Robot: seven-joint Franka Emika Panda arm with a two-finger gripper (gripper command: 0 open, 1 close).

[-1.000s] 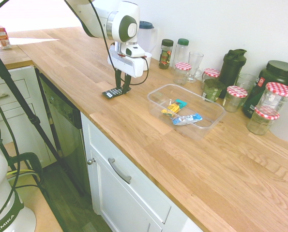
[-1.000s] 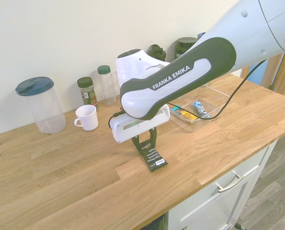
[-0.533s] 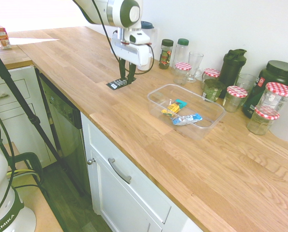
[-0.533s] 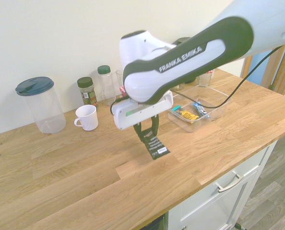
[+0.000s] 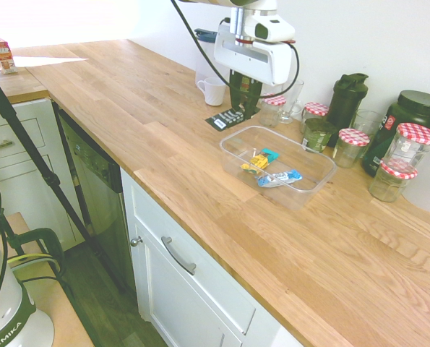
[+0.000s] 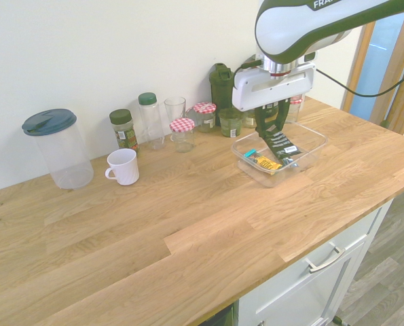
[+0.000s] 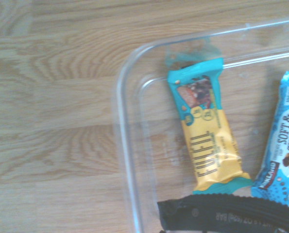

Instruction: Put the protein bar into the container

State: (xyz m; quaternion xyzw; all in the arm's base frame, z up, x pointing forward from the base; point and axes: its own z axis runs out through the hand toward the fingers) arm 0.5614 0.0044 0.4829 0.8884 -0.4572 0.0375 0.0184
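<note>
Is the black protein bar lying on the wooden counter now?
No, the claw holds the black protein bar up, above the counter.

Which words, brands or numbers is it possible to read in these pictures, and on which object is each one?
"SOFT & CHEWY" and "KIRKLAND": blue wrapper.
"1.8 OZ (52g) BAR", upside down, first figure uncertain: black protein bar.
"FRA", cut off: robot arm.
Too small or blurred: print on the green-lidded spice jar.
</note>
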